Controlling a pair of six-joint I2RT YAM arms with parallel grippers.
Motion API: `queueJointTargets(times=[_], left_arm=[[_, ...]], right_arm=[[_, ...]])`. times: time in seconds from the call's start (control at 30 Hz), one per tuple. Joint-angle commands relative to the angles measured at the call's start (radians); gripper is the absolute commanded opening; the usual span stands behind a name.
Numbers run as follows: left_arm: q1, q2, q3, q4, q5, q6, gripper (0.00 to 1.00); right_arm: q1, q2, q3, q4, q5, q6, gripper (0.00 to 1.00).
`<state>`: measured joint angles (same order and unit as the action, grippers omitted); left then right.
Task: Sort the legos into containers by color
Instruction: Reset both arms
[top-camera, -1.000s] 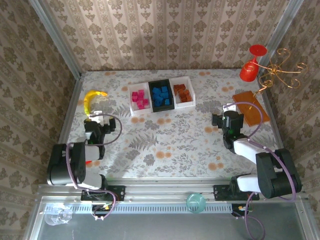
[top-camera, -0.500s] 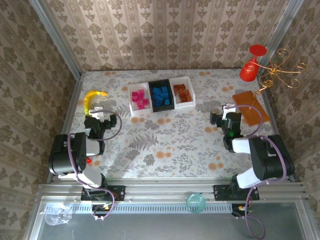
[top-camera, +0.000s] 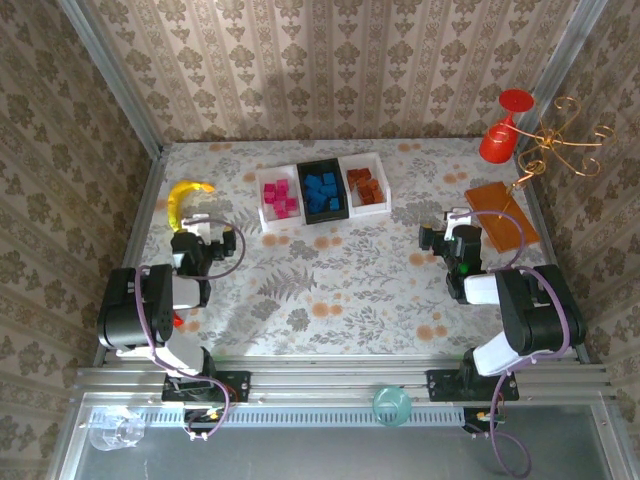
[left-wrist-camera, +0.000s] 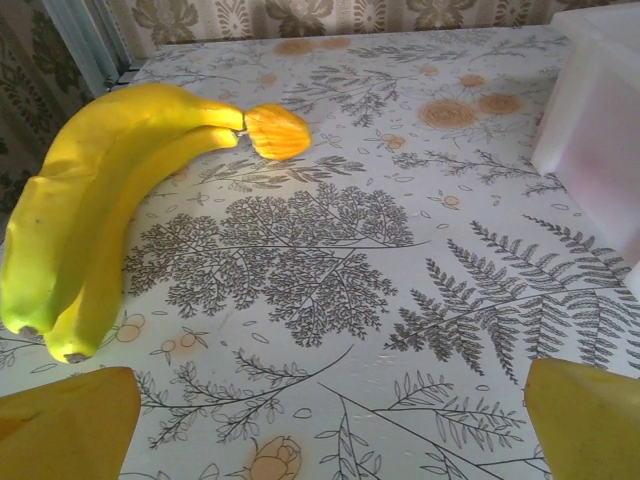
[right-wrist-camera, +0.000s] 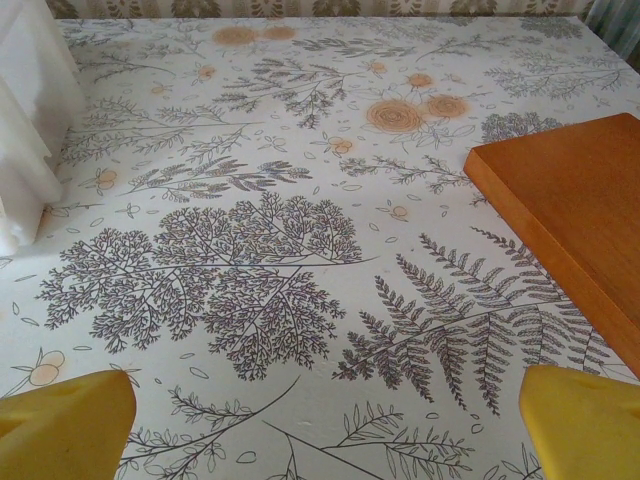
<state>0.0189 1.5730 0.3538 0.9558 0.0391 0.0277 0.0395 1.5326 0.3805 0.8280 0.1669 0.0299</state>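
Both arms have moved only slightly since a second ago. I see the left gripper and right gripper with fingers wide apart, empty. Legos lie sorted by color in three trays.

The white container right of the banana is cut off at the edge; the legos cannot be counted.

Black-and-white arms (purple cables looped alongside), yellow pincer fingertips.
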Motion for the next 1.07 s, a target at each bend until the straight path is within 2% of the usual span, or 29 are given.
queueJointTargets(times=[0.0,1.03], left_arm=[[-0.02,-0.016,0.036,-0.034,0.013,0.044,1.0],[-0.03,-0.016,0.036,-0.032,-0.001,0.051,1.0]], right_arm=[[-0.004,-0.006,0.023,0.033,-0.014,0.011,1.0],[-0.001,-0.005,0.022,0.035,-0.016,0.005,1.0]])
